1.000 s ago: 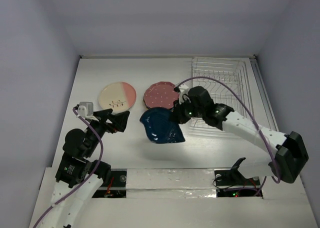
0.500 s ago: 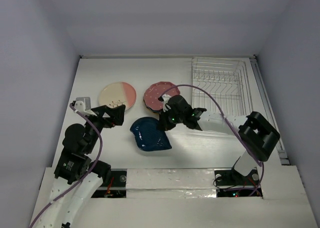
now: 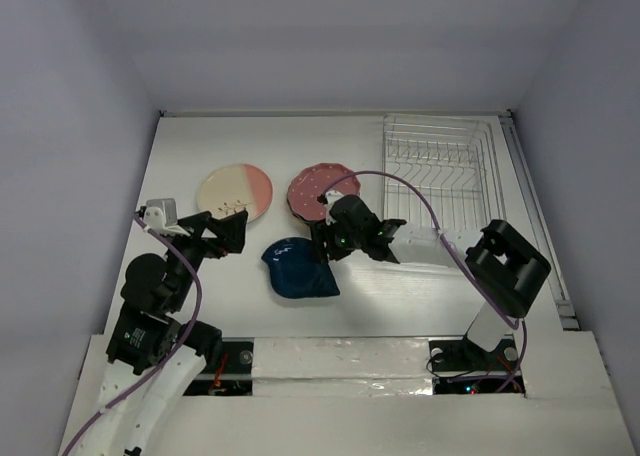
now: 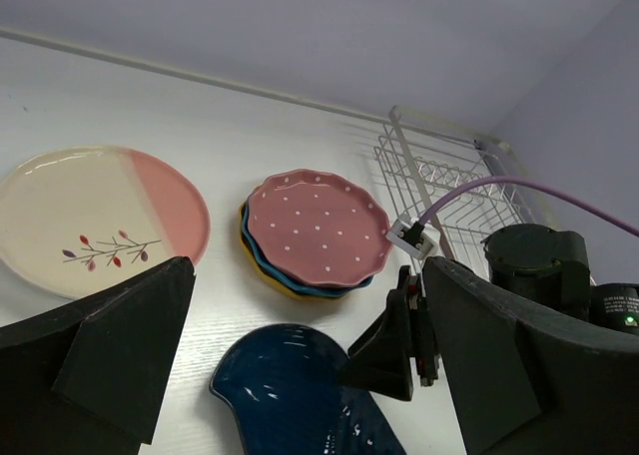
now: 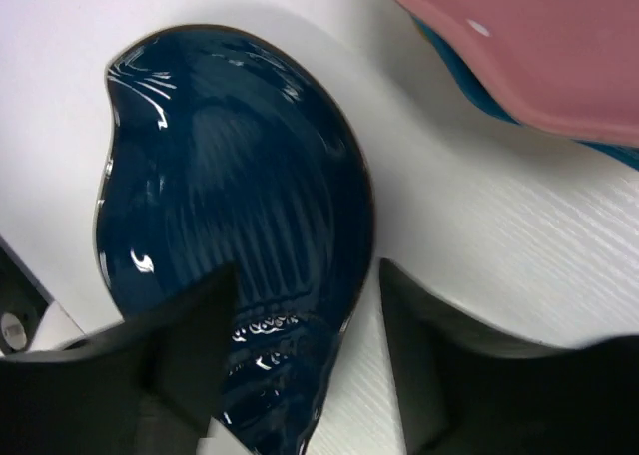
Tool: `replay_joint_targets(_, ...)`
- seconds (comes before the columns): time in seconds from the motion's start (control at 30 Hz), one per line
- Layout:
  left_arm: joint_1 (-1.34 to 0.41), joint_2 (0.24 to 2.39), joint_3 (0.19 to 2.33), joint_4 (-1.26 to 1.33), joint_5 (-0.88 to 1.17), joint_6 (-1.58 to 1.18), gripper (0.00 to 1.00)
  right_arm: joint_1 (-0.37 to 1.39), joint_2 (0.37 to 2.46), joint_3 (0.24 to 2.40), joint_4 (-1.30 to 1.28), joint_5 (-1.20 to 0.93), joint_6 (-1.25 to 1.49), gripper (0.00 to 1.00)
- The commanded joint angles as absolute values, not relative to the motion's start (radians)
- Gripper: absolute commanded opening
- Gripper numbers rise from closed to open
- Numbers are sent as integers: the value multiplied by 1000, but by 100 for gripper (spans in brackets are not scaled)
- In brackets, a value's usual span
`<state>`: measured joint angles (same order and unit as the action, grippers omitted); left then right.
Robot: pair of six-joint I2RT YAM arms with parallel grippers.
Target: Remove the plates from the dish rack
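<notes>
I see: navy plate (image 5: 230,206) dark blue, glossy, fine ribbed lines. Pink plate (image 4: 318,224) maroon-pink with white dots; teal-blue plate (image 5: 446,61) and yellow plate (image 4: 244,237) show rims only. Cream-and-pink plate (image 4: 95,216) is mostly cream, with 1 red-leaf twig. Rack (image 3: 440,166) silver-white wire, table (image 3: 200,146) white, cable (image 4: 519,181) purple.

The white table (image 3: 190,156) carries four things directly. A wire dish rack (image 3: 440,119) stands in its far right corner, along the right edge. A cream-and-pink plate (image 3: 236,193) lies flat left of the middle. Just right of it, near the table's centre, sits a stack of plates (image 3: 312,191) with a maroon-pink dotted plate (image 4: 318,226) on top. A dark navy plate (image 3: 295,269) of irregular outline lies toward the near edge, close by the stack, with a strip of bare table between them.
</notes>
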<state>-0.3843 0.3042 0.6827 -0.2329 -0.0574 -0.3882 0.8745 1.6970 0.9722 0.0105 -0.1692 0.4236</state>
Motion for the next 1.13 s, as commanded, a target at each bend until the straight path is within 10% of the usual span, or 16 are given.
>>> replay_joint_targets(0.0, -380, 285, 680, -199, -58, -374, 99, 887, 1672, 969, 60, -109, 428, 68)
replay_joint_targets(0.23, -380, 265, 680, -201, -61, -371, 99, 896, 1594, 1000, -38, -57, 417, 87)
replay_joint_targets(0.47, -380, 262, 686, -195, -58, -367, 99, 896, 1270, 1015, -141, 122, 384, 83)
replay_joint_targets(0.6, -380, 241, 701, -180, -41, -367, 99, 896, 1010, 1045, -190, 395, 368, 0)
replay_joint_targets(0.8, -380, 264, 781, -178, -21, -324, 99, 896, 613, 939, -62, 629, 318, 0)
replay_joint_targets(1.1, -380, 316, 833, -152, -14, -348, 99, 896, 483, 831, -69, 745, 342, 53)
